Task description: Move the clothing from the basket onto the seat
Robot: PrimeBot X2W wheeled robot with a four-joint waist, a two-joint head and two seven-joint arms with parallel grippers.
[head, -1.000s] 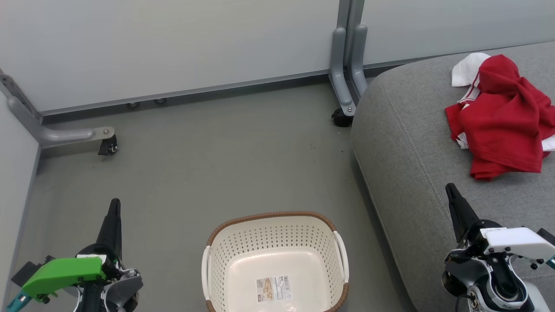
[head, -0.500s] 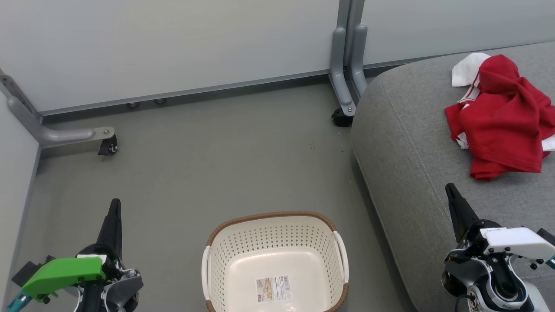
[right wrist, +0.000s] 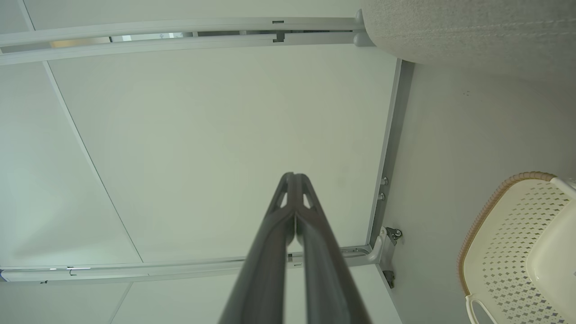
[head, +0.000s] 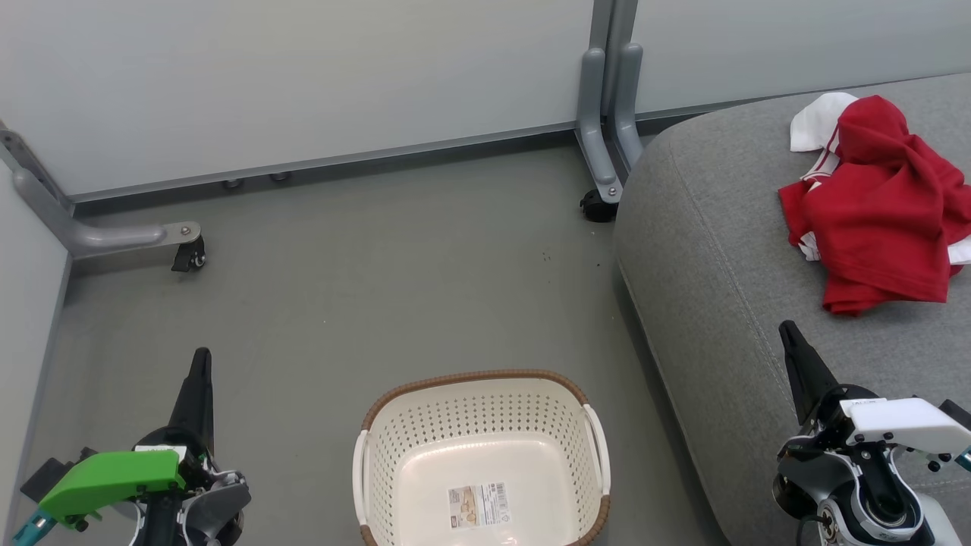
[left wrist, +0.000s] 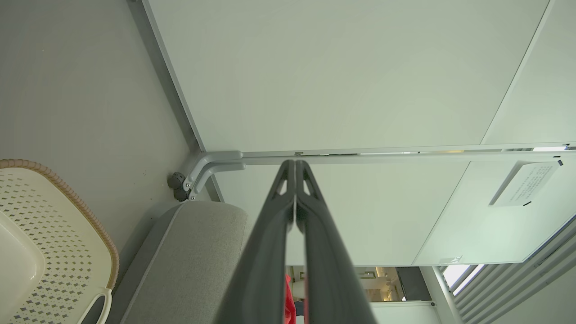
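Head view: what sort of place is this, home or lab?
Probably a staged test bay, not a home: pale partition panels on grey wheeled feet, a bare grey floor, and a sofa seat holding the clothing.

basket (head: 474, 377): 1 | sticker (head: 478, 506): 1 | seat (head: 713, 250): 1 | clothing (head: 880, 220): 1 red-and-white heap, garments within cannot be counted | grippers: 2, left gripper (head: 200, 360), right gripper (head: 789, 334) | fingers (left wrist: 270, 234): 4, two per gripper | casters: 2, left caster (head: 187, 258), right caster (head: 597, 206)
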